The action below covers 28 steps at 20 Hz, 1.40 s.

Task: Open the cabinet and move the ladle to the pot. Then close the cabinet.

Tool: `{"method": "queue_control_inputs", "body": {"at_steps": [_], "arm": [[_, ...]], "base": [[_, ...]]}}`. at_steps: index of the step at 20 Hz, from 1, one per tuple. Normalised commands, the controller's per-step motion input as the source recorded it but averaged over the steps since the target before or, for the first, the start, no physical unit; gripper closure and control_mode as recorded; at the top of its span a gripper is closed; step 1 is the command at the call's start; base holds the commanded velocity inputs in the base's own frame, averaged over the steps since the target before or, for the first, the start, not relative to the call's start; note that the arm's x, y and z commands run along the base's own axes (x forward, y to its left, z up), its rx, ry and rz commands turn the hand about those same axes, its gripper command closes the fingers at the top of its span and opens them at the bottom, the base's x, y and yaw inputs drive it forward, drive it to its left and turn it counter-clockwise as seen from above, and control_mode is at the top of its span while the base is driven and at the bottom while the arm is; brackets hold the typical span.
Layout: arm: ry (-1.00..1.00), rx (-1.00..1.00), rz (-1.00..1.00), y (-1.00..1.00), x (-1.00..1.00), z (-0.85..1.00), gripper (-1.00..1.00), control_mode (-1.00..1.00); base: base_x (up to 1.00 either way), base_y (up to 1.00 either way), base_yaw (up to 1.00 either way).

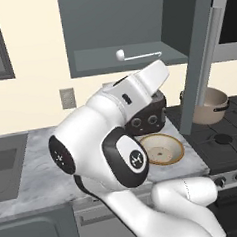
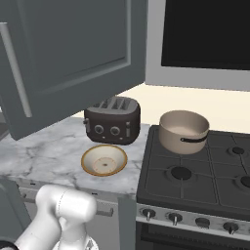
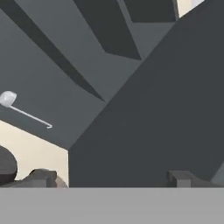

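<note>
One ladle (image 1: 136, 55) on left view's cabinet (image 1: 129, 29) shelf

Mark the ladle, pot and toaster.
ladle (image 1: 136, 55), left base view, on its handle, on the cabinet shelf.
pot (image 2: 183, 132), right base view, on its outer wall.
toaster (image 2: 112, 127), right base view, on its front face.
</note>
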Motion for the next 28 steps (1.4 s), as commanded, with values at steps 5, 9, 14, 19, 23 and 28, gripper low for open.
{"method": "queue_control_inputs", "body": {"at_steps": [5,9,14,19,23,28], "arm": [[0.02,-0.01,-0.09,-0.52,0.02,-0.01,-1.0,-1.0],[0.01,-0.03,-0.09,-0.45,0.09,-0.13,-1.0,-1.0],[0.0,-0.03,-0.09,-0.36,0.07,-0.1,-1.0,-1.0],[0.0,-0.02,-0.09,-0.46,0.0,0.0,-1.0,-1.0],[0.0,0.0,-0.09,-0.58,-0.03,0.0,-1.0,-1.0],[0.0,0.0,-0.09,-0.67,-0.11,0.0,-1.0,-1.0]], "base": [[0.0,0.0,0.0],[0.0,0.0,0.0],[0.0,0.0,0.0],[0.0,0.0,0.0],[0.0,0.0,0.0],[0.0,0.0,0.0]]}}
